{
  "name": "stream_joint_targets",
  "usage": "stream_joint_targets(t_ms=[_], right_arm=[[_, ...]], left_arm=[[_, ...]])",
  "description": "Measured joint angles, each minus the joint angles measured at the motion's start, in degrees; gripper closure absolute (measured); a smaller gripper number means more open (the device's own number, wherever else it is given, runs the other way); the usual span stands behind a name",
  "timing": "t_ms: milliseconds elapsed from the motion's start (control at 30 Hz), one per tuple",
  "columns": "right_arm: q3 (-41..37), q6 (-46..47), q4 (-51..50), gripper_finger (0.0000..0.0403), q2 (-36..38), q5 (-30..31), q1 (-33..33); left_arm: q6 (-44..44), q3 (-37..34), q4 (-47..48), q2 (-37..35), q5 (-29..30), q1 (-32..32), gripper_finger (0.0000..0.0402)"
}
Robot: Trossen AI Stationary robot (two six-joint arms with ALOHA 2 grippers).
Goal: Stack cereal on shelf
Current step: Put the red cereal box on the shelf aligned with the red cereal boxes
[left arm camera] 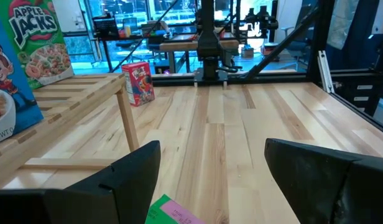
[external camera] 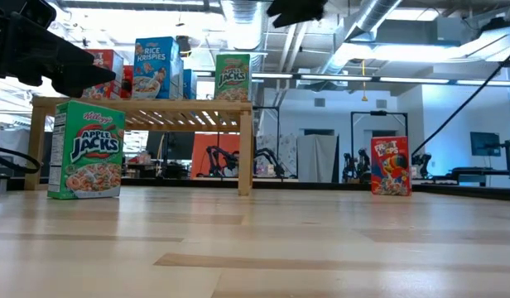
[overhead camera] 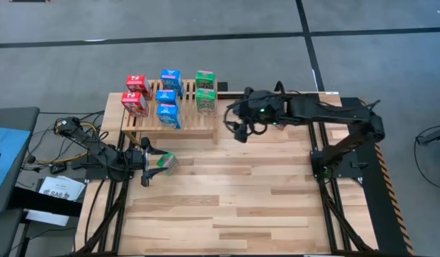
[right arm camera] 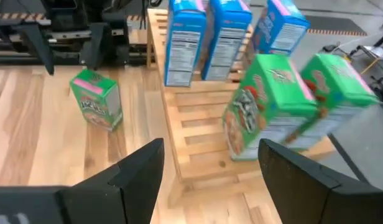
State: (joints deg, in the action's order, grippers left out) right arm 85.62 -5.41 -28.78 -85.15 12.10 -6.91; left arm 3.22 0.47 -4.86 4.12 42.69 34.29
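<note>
Both arms are dark, near-black jointed assemblies mounted on black tubular frames at the sides of the plank worktop; the left arm (overhead camera: 106, 158) trails a tangle of thin cables, some yellowish, off the worktop's left edge. The right arm (overhead camera: 327, 111) is built of chunky matte segments with black cabling looped around its wrist, where a small green light glows. In the wrist views, each arm's own fingers (left arm camera: 126, 177) (right arm camera: 126, 174) show as broad, flat, matte black wedges with angular edges.

Cables (overhead camera: 70, 139) and a paper sheet (overhead camera: 61, 190) beside the table (overhead camera: 241, 207).
</note>
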Motion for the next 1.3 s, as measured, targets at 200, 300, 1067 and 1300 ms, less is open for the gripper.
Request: stream_joint_targets(t_ms=[200, 300, 1067, 1300], right_arm=[[-4.5, 1.9, -3.2, 0.0117, 7.8, 1.3, -2.4], [-7.4, 3.2, -4.9, 0.0117, 11.6, 3.3, -4.1], [-27.4, 14.2, -18.2, 0.0117, 28.3, 3.2, -18.3], [-28.3, 14.3, -19.4, 0.0117, 28.2, 3.0, -21.3]], left_arm=[[0.0, 0.0, 0.0, 0.0, 0.0, 0.0, 0.0121], [0.0, 0.0, 0.0, 0.0, 0.0, 0.0, 0.0121], [0.0, 0.0, 0.0, 0.0, 0.0, 0.0, 0.0121], [0.0, 0.0, 0.0, 0.0, 0.0, 0.0, 0.0121]])
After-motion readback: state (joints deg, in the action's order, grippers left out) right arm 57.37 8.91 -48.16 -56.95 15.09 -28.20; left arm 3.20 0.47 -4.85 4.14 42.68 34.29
